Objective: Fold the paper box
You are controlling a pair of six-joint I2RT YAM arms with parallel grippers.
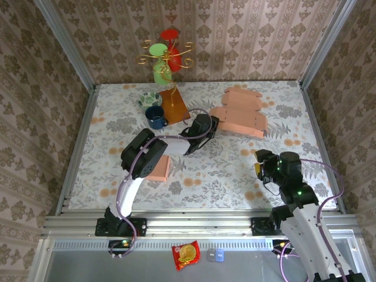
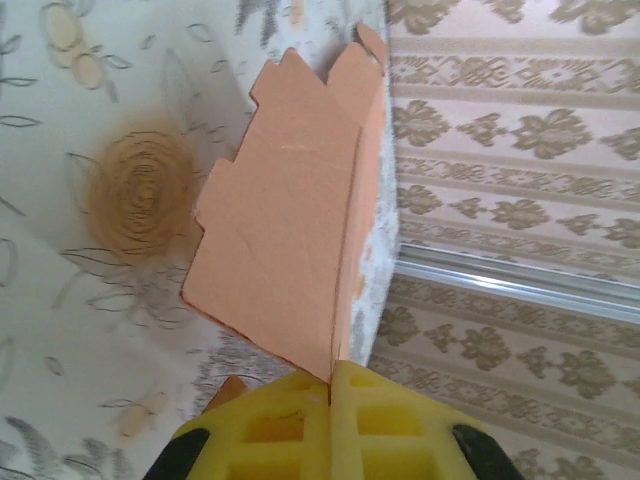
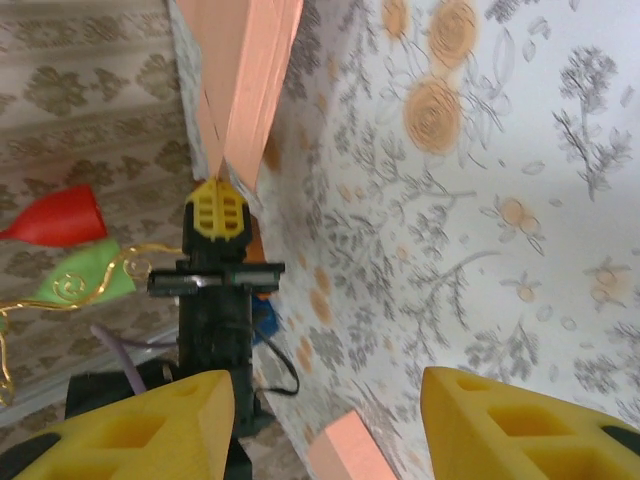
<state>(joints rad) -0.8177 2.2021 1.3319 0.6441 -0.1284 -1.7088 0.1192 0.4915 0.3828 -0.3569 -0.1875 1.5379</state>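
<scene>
A flat salmon paper box blank (image 1: pixel 241 120) lies right of the table's middle, and my left gripper (image 1: pixel 210 127) is shut on its left edge. In the left wrist view the yellow fingers (image 2: pixel 300 425) pinch the blank (image 2: pixel 285 230) with one panel standing up along a crease. My right gripper (image 1: pixel 261 163) hovers open in front of the blank, apart from it. In the right wrist view its gripper (image 3: pixel 325 425) is open and empty, looking at the left gripper (image 3: pixel 217 213) holding the blank (image 3: pixel 240 70).
The blank's other panels lie behind the held one. A folded salmon box (image 1: pixel 158 169) sits under the left arm, well away from my right fingers. A blue mug (image 1: pixel 155 117), brown board (image 1: pixel 175 104) and cup tree (image 1: pixel 167 56) stand at back left.
</scene>
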